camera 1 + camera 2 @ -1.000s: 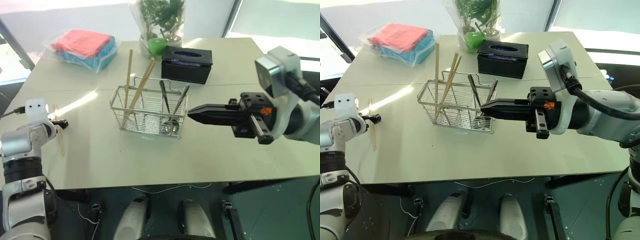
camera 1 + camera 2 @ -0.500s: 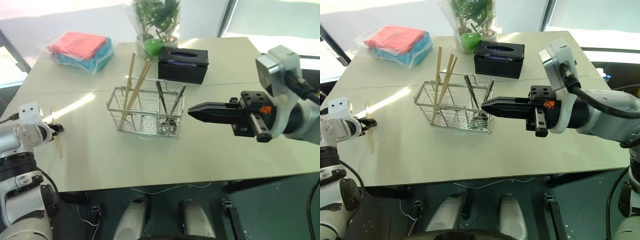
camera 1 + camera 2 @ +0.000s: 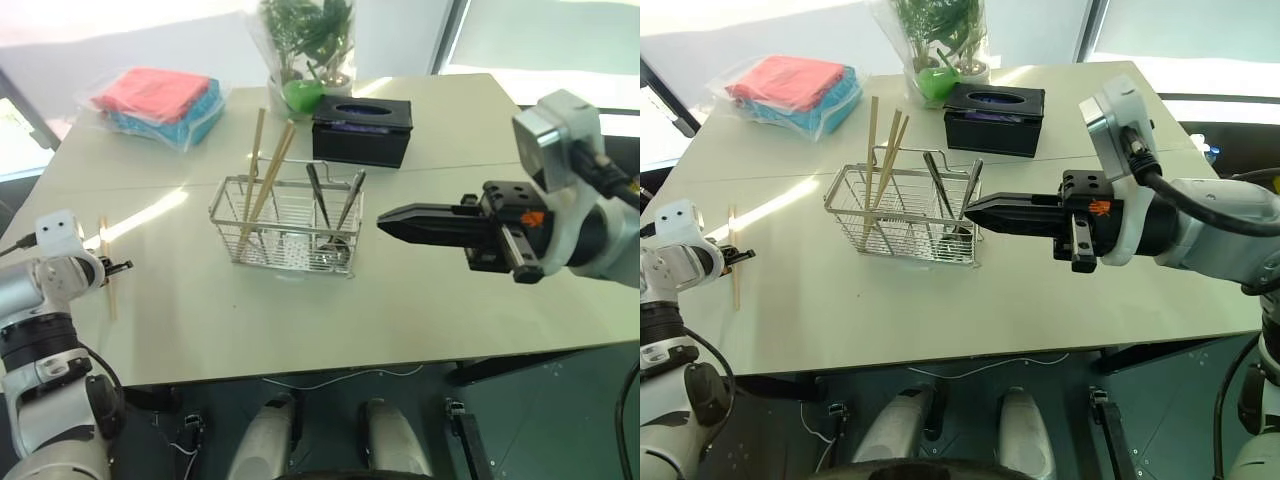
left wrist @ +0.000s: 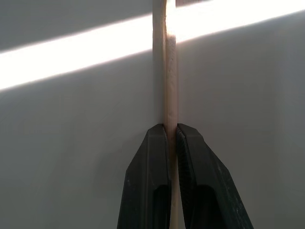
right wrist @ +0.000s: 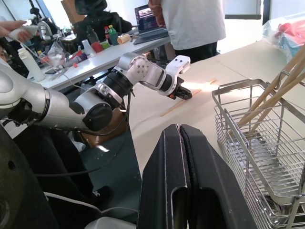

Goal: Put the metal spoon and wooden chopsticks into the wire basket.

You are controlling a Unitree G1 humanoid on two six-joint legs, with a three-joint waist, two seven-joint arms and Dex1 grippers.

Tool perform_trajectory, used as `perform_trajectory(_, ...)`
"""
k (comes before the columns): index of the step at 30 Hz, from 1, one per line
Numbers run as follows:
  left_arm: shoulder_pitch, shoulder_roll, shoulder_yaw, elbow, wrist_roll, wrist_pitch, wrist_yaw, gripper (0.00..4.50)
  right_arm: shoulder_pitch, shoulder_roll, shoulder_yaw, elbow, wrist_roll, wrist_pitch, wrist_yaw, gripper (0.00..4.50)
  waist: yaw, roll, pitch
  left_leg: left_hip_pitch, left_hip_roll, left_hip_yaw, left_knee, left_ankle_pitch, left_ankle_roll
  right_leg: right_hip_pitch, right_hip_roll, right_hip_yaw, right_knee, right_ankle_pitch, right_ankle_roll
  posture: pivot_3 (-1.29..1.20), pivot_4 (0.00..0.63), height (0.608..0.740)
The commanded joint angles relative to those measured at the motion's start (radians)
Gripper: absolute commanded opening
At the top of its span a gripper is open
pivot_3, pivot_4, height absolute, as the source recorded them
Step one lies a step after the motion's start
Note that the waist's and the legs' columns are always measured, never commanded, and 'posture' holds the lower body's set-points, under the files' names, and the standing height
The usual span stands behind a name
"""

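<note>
The left tool [image 4: 171,138] is clenched on the last chopstick [image 3: 108,285], which lies on the worktop [image 3: 400,300]. Three chopsticks [image 3: 262,175] and cutlery already stand in the wire basket [image 3: 285,225]; the right tool [image 3: 385,218] hovers pressed closed.

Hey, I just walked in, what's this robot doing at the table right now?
It's sorting cutlery into a wire basket. Several wooden chopsticks and some metal utensils already stand in the basket. The left pincer is shut on one more chopstick lying flat near the table's left edge; it isn't lifted yet. The right pincer is shut and empty, hanging just to the right of the basket. A black tissue box sits behind it.
</note>
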Motion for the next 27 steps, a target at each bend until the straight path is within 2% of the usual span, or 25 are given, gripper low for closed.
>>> perform_trajectory(1,-0.097,-0.017,-0.035,-0.061,-0.026,-0.350,-0.107,0.06,0.011,0.017,-0.022,-0.011,-0.004,-0.032,-0.005,0.00,0.010,-0.005,0.001,-0.001,0.000,0.000,0.000,0.000,0.000,0.000,0.000,-0.001,0.000,0.000,0.000,0.00,0.150,0.740)
perform_trajectory(3,-0.177,-0.052,0.042,-0.085,-0.164,-0.353,-0.188,0.06,0.025,0.026,-0.024,-0.017,-0.009,-0.039,-0.009,0.00,0.028,-0.009,0.001,-0.006,0.000,-0.001,0.003,0.000,0.000,-0.002,-0.001,-0.003,-0.001,0.001,-0.001,0.00,0.150,0.740)
perform_trajectory(5,-0.230,-0.040,0.049,-0.066,-0.207,-0.386,-0.247,0.06,0.040,0.037,-0.027,-0.022,-0.019,-0.046,-0.014,0.00,0.034,-0.012,0.001,-0.012,0.000,-0.003,0.010,0.000,0.000,-0.006,0.000,-0.007,-0.001,0.001,-0.001,0.00,0.150,0.740)
perform_trajectory(11,-0.335,0.009,-0.019,0.029,-0.278,-0.492,-0.481,0.06,0.078,0.076,-0.020,-0.045,-0.058,-0.076,-0.023,0.00,0.015,-0.012,0.000,-0.008,-0.003,0.005,0.009,0.000,0.005,-0.002,-0.004,-0.004,-0.001,0.002,0.002,0.00,0.150,0.740)
perform_trajectory(17,-0.348,-0.037,0.026,-0.003,-0.499,-0.504,-0.742,0.06,0.102,0.098,-0.020,-0.057,-0.089,-0.100,-0.023,0.00,0.015,-0.013,0.001,-0.007,0.000,0.005,0.010,0.000,0.006,-0.002,-0.002,-0.005,0.000,0.002,0.001,0.00,0.150,0.740)
perform_trajectory(22,-0.401,-0.087,0.030,0.049,-0.600,-0.491,-0.779,0.06,0.108,0.114,-0.013,-0.059,-0.112,-0.109,-0.021,0.00,0.018,-0.013,0.001,-0.007,0.000,0.004,0.011,0.000,0.006,-0.001,-0.002,-0.006,0.000,0.002,0.002,0.00,0.150,0.740)
perform_trajectory(27,-0.419,-0.146,-0.014,0.087,-0.590,-0.548,-0.796,0.06,0.105,0.117,-0.013,-0.062,-0.115,-0.112,-0.026,0.00,0.019,-0.013,0.001,-0.007,-0.001,0.004,0.012,0.000,0.006,0.000,-0.002,-0.006,0.000,0.003,0.003,0.00,0.150,0.740)
